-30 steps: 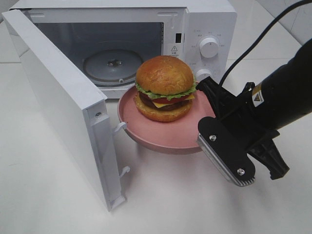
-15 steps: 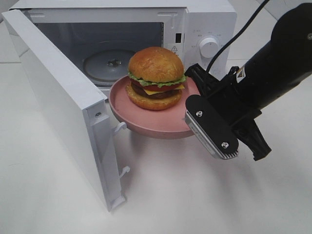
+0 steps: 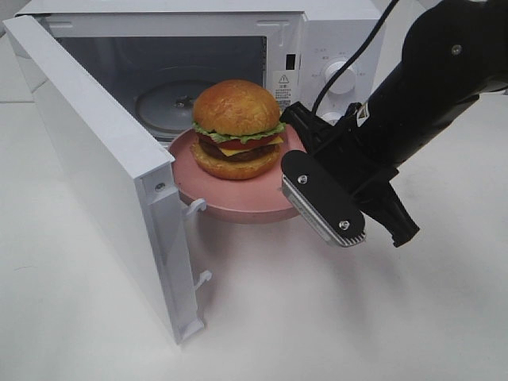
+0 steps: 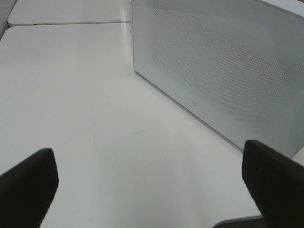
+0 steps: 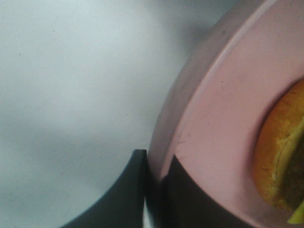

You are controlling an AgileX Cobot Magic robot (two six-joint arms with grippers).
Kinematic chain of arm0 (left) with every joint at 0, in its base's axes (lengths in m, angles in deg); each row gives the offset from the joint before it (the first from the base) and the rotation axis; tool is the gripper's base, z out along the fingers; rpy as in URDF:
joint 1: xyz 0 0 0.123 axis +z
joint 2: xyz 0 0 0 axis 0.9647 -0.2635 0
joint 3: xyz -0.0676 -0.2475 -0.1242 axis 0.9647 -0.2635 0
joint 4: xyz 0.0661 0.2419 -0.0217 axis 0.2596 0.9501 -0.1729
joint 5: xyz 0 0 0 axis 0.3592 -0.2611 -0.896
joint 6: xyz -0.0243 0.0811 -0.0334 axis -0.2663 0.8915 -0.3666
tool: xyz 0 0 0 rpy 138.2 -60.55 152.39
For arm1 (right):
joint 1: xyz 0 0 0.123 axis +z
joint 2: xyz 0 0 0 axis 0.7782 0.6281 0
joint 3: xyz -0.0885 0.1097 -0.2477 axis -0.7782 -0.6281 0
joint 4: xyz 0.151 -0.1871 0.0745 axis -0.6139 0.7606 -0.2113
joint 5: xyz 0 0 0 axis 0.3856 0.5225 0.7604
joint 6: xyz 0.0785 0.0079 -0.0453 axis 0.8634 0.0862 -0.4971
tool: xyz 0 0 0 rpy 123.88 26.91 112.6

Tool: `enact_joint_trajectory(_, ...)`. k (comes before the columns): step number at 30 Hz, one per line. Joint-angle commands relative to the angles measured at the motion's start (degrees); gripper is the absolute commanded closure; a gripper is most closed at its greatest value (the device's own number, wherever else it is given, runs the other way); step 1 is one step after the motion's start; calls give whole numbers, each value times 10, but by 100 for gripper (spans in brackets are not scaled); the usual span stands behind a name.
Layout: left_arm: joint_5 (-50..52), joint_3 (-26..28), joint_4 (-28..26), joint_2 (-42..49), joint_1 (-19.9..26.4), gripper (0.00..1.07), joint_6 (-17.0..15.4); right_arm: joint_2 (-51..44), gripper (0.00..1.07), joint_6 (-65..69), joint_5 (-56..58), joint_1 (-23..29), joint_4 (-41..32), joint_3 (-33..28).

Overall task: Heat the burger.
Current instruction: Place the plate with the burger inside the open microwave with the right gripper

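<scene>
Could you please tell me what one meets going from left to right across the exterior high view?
The open microwave door → burger → right claw, shut on the rim of the pink plate that carries the burger.
</scene>
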Motion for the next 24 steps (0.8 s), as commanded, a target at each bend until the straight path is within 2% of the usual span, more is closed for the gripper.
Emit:
enact_joint_trajectory(1,1,0,-1,10,2,9,-1,3,107,2,-33,10,-6,18)
enact_joint_trajectory(16,1,0,-1,10,2,9,-1,47,107,2,-37,10,-6,78)
enact_joint_trajectory(24,1,0,-1,10,2,9,-1,73,107,5,-34,29,12,111)
